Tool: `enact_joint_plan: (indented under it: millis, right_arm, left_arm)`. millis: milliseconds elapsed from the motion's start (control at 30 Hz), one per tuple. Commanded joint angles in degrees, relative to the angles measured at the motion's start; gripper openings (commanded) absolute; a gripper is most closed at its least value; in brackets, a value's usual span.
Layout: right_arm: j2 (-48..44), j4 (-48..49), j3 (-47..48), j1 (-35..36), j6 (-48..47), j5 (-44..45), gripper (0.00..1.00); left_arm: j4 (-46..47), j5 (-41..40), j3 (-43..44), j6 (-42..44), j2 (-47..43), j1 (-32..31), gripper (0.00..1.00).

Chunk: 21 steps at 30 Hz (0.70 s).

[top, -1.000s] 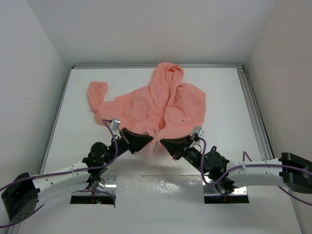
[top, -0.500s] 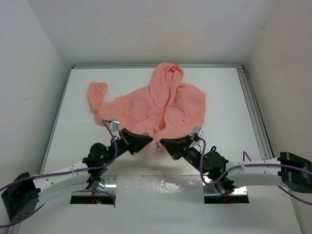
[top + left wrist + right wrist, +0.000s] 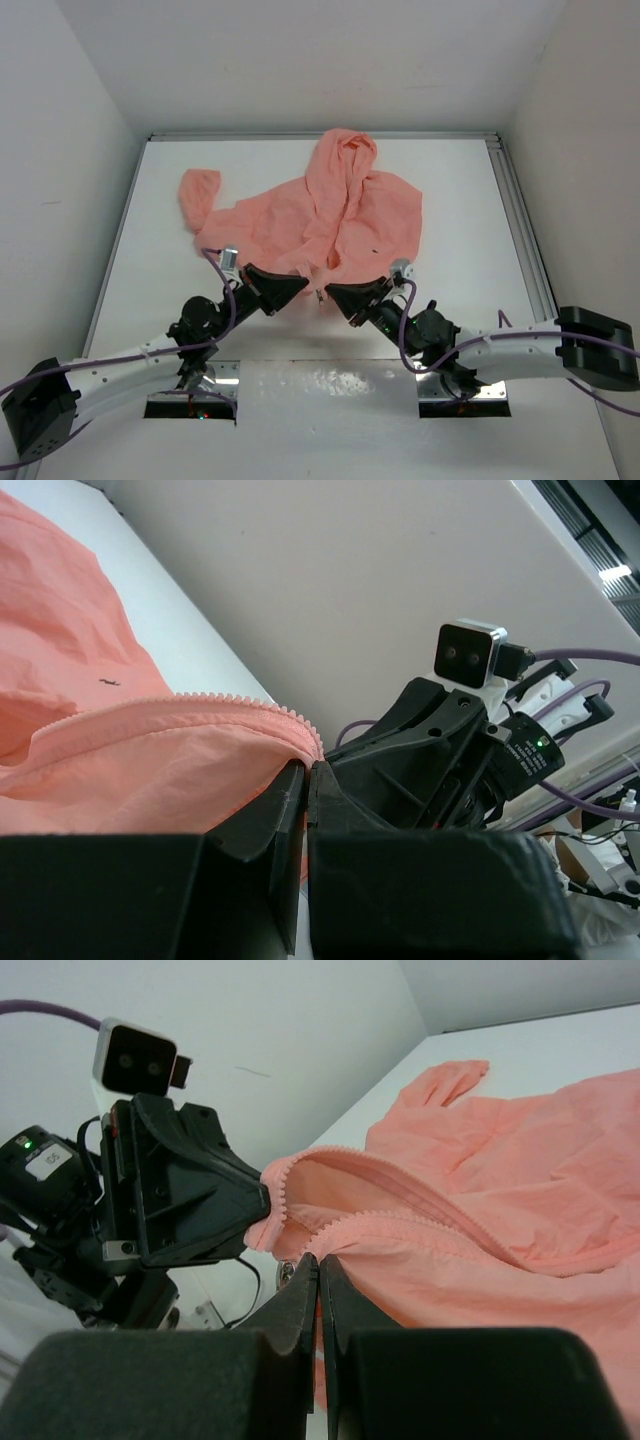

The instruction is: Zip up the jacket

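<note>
The salmon-pink hooded jacket [image 3: 330, 215] lies spread on the white table, hood toward the back, one sleeve [image 3: 198, 193] out to the left, a tiny dark mark [image 3: 375, 249] on its right front panel. My left gripper [image 3: 305, 287] is shut on the lower end of the left zipper edge [image 3: 200, 705]. My right gripper [image 3: 330, 293] is shut on the lower end of the right zipper edge [image 3: 400, 1222]. The two grippers face each other, tips almost touching, at the jacket's bottom hem. The front is open. A small metal zipper part [image 3: 287, 1274] hangs below the right jaws.
The white table [image 3: 170, 270] has raised rails at the back [image 3: 320, 135] and right [image 3: 520, 220]. White walls close in on three sides. The arm bases and purple cables [image 3: 470, 350] lie at the near edge.
Both grippers, still holding the hem ends, have shifted slightly away from me and a little closer together.
</note>
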Motion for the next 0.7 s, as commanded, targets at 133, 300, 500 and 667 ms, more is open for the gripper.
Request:
enact_joint_plan:
  millis: [133, 300, 500, 667]
  right_arm:
    - [2.5, 7.5, 3.2, 0.2, 2.0, 3.7, 0.0]
    - [2.5, 7.7, 2.7, 0.3, 2.6, 2.7, 0.0]
    - [1.5, 6.9, 1.4, 0.2, 4.1, 2.5, 0.0]
    - [1.4, 6.9, 1.1, 0.2, 4.5, 2.5, 0.0]
  left_arm:
    - [2.5, -0.9, -1.3, 0.1, 0.3, -0.3, 0.0]
    - [2.1, -1.7, -1.4, 0.2, -0.6, -0.4, 0.0]
    - [2.5, -3.8, -1.4, 0.6, -0.8, -0.4, 0.0]
    - [3.1, -4.0, -1.3, 0.7, -0.6, -0.4, 0.0]
